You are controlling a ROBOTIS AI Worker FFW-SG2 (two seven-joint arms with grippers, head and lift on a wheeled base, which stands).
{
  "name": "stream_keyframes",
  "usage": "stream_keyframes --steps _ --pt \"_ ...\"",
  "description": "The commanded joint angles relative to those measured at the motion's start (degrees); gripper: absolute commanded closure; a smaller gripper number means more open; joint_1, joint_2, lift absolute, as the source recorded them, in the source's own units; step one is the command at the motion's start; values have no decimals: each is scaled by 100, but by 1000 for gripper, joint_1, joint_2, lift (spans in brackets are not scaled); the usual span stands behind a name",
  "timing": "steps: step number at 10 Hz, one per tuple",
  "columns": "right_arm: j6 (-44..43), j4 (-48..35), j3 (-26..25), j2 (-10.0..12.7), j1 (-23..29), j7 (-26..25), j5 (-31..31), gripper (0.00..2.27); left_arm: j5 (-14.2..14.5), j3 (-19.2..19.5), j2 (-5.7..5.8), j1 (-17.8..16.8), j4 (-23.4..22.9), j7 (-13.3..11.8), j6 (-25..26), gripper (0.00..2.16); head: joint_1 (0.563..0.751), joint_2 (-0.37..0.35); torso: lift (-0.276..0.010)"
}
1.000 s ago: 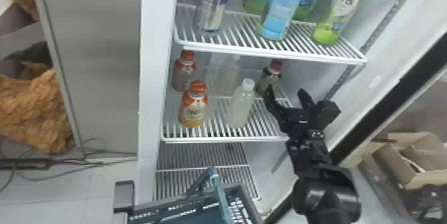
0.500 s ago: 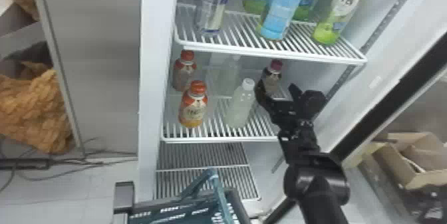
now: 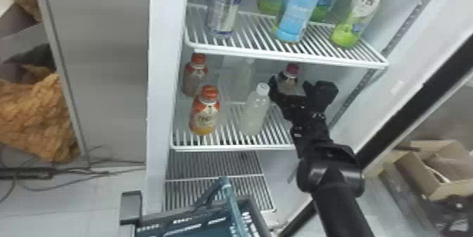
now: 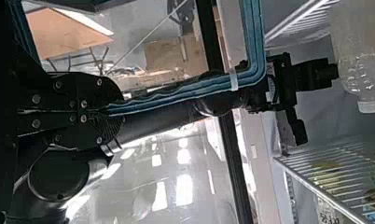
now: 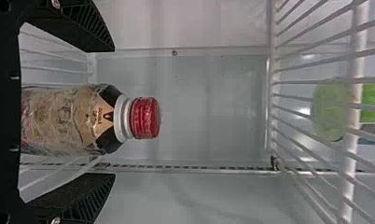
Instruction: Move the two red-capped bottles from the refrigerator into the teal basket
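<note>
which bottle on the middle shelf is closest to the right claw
The dark-red-capped bottle, seen between the open fingers of the right claw; the orange-capped bottles and pale bottles stand farther left.

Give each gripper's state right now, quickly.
Left gripper: closed on the teal basket's handle.
Right gripper: open around a red-capped bottle, with gaps on both sides, not holding it.
</note>
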Motion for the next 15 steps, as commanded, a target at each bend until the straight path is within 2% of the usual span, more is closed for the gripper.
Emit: stream_keyframes --steps 1,5,8,12,15 --pt "217 38 0 -19 -104 -12 14 50 12 0 -4 0 7 -1 2 1128 695 -350 -228" --pt "554 94 0 -46 -244 -12 26 125 12 -11 -4 0 7 -1 -12 1128 695 -350 -228" --pt "737 94 0 -46 -244 -12 -123 654 12 0 -4 0 7 -1 -26 1128 695 -350 -228" --pt "737 -314 0 -63 -33 15 -328 659 12 12 -4 14 7 -1 -40 1128 695 -350 -228" --pt "892 -1369 -160 -81 684 120 -443 659 12 23 -4 28 7 -1 -54 1128 695 -350 -228"
